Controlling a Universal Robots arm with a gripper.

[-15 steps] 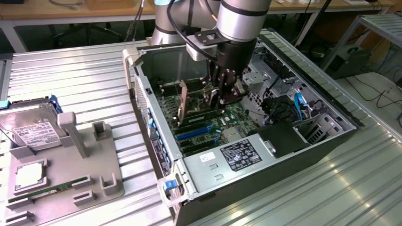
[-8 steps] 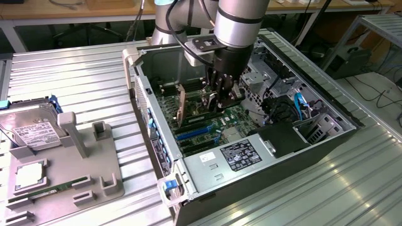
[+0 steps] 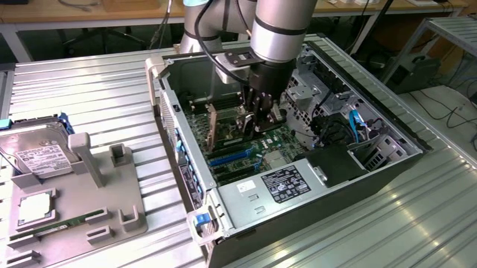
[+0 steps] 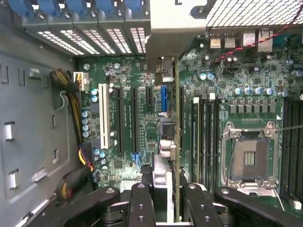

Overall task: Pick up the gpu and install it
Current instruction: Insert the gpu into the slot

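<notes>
Item 1. Black two-fingered pincer (image 4: pixel 168 189) on the grey arm, reaching down into the case. Its fingers (image 4: pixel 140 203) are set narrow and clamp the gpu between them.

Item 2. gpu (image 4: pixel 176 142), a thin flat expansion card seen edge-on. It stands on its edge in the pincer's grip over the expansion slots. Its silver metal bracket end points toward the case's rear wall, beside the row of blue plastic latches (image 4: pixel 75 7).

Item 3. Green motherboard (image 4: pixel 128 75), lying directly under the card. It carries a long white slot (image 4: pixel 102 118), a long blue slot (image 4: pixel 164 97) just beside the card's line, and a bare silver processor socket (image 4: pixel 248 158).

Item 4. Open black tower computer case (image 3: pixel 173 128), lying on its side on the ribbed metal surface (image 3: pixel 89 95).

Item 5. Grey plastic parts holder (image 3: pixel 82 206), well apart on the exterior view's left, with a silver hard drive with a white label (image 3: pixel 41 156) standing in it.

Status: the card is picked up and brought inside the case, lined up along the slots. Installation does not look finished, since the pincer grips the card.

Not determinable: whether the card's lower edge touches or enters a slot, because the pincer and the card's own edge cover that contact. Nor can it be told whether the bracket meets the rear opening, or which slot is meant.
</notes>
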